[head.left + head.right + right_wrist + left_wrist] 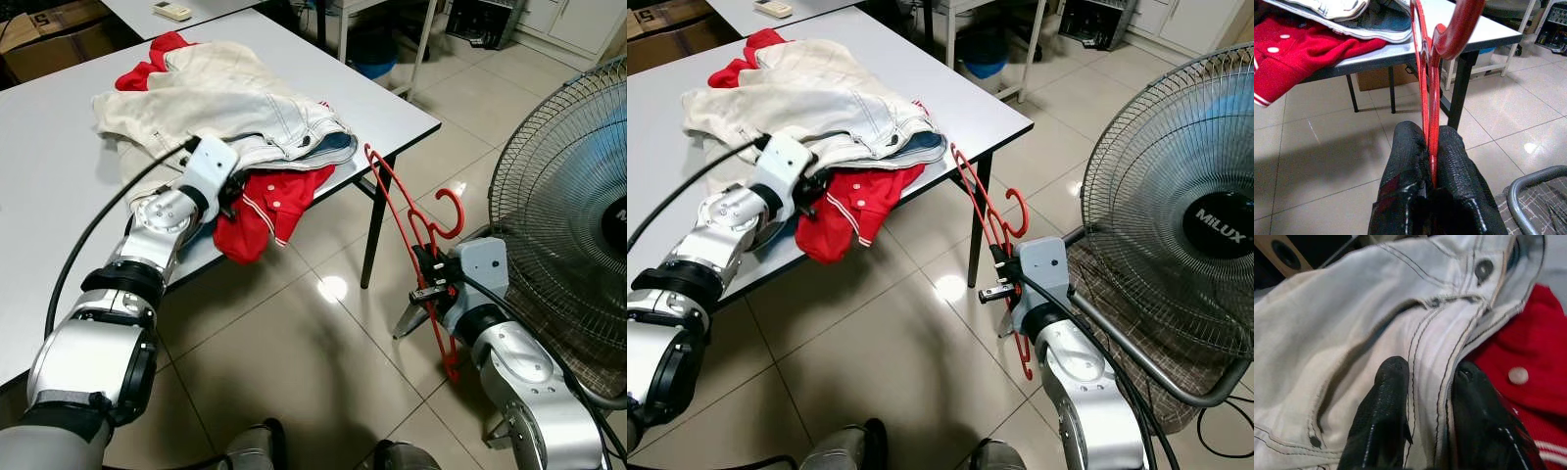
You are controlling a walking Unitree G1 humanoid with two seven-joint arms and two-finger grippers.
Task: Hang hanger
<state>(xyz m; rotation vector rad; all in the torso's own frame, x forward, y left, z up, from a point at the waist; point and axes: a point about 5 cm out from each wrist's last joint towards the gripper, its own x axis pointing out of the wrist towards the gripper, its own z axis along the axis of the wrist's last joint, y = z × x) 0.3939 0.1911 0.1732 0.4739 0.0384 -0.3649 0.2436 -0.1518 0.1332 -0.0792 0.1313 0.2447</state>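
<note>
A red plastic hanger (411, 230) stands upright off the table's right corner, its hook (453, 211) pointing up. My right gripper (429, 266) is shut on the hanger's frame (1429, 122), at about table height. On the white table (294, 59) lies a cream denim garment (216, 98) over a red garment (265, 211) that droops off the front edge. My left gripper (233, 191) is open about the cream garment's stitched front edge (1432, 406), beside the red cloth (1528, 357).
A large standing fan (578, 215) fills the right side, close to my right arm. The table leg (374, 235) stands just left of the hanger. Tiled floor (294, 343) lies below. A cardboard box (49, 39) and a remote (172, 11) sit at the back.
</note>
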